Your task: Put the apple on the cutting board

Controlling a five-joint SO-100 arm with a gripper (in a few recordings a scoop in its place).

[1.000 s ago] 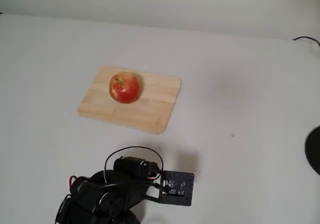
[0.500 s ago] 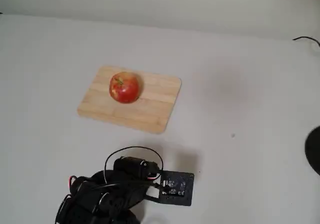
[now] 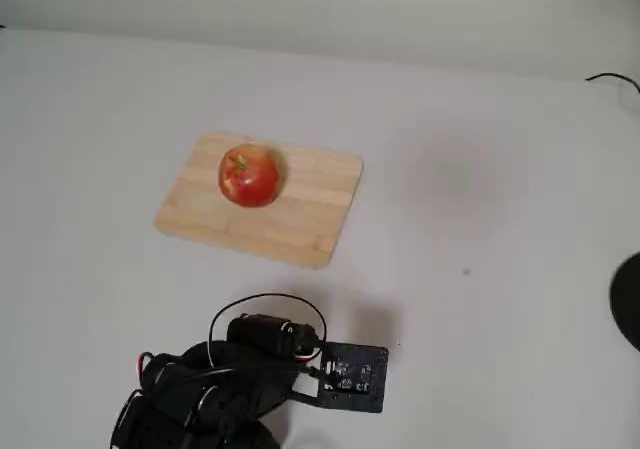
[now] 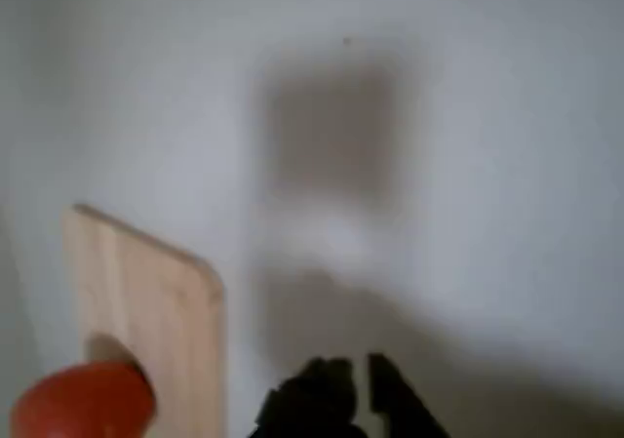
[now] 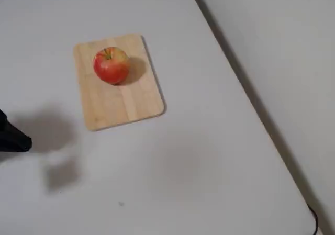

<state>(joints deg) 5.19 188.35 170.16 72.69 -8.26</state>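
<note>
1. On the white table (image 3: 480, 169), which spreads wide and plain across both fixed views, the job looks finished to me; nothing that I can see is left to carry.

2. Next in size is the cutting board (image 3: 300, 214), a pale wooden rectangle with rounded corners, lying flat toward the left of the table in a fixed view. It shows again in another fixed view (image 5: 123, 99) and, blurred, at the lower left of my wrist view (image 4: 146, 292).

3. My arm (image 3: 210, 389) is a black, folded shape low in a fixed view, drawn in near its base with a loop of cable over the top motor. It sits well apart from the board, with bare table between us. I judge this a rest pose, tucked away from the work.

4. A small dark circuit board (image 3: 350, 374) rides on the front of my arm, facing the camera.

5. The apple (image 3: 249, 175) is round and red with yellow patches. It rests on the board, near the middle, stem side up, and nothing touches it. Another fixed view (image 5: 110, 65) shows it with its shadow falling on the wood, and my wrist view catches it as a red blur (image 4: 83, 404).

6. My claw (image 4: 353, 384) appears as dark, soft shapes at the bottom of the wrist view, pointing out over bare table. It holds nothing. The tips look close together, but the blur is too heavy for me to tell whether they meet.
</note>
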